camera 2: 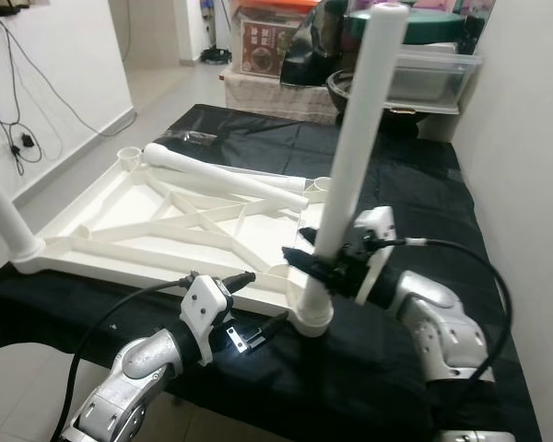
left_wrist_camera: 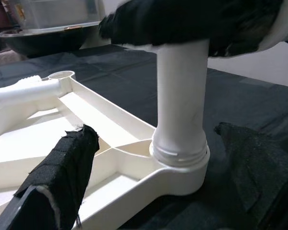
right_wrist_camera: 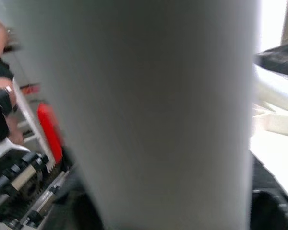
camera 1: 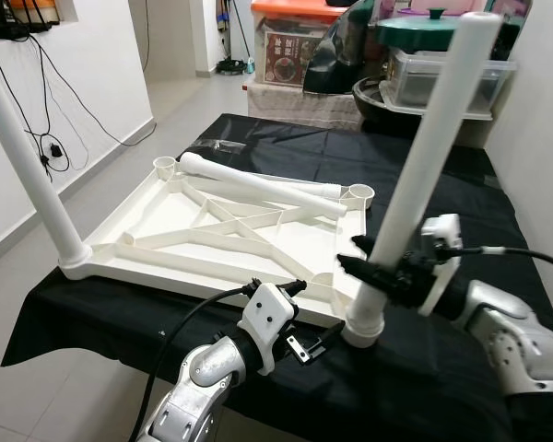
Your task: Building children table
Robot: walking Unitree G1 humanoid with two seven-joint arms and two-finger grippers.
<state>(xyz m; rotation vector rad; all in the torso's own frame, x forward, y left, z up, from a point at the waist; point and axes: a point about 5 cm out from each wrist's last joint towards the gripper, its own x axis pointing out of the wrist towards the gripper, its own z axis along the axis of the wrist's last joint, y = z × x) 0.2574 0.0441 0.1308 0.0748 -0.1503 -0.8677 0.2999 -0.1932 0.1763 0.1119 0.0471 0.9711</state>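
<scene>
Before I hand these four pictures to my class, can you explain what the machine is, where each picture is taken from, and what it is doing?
A humanoid robot with two silver arms is assembling a small table. Two pictures come from cameras on its head, looking down; the other two come from cameras on its wrists.

On the black cloth-covered table lies an upside-down white plastic tabletop with ribs underneath. One white plastic leg already stands in the near left corner, and a loose white leg lies across the far side.

The right tool is closed around a second upright white leg, which stands in the near right corner socket. The left tool is open beside that socket, touching nothing. The right wrist picture is a blurred close view of the held leg.
</scene>
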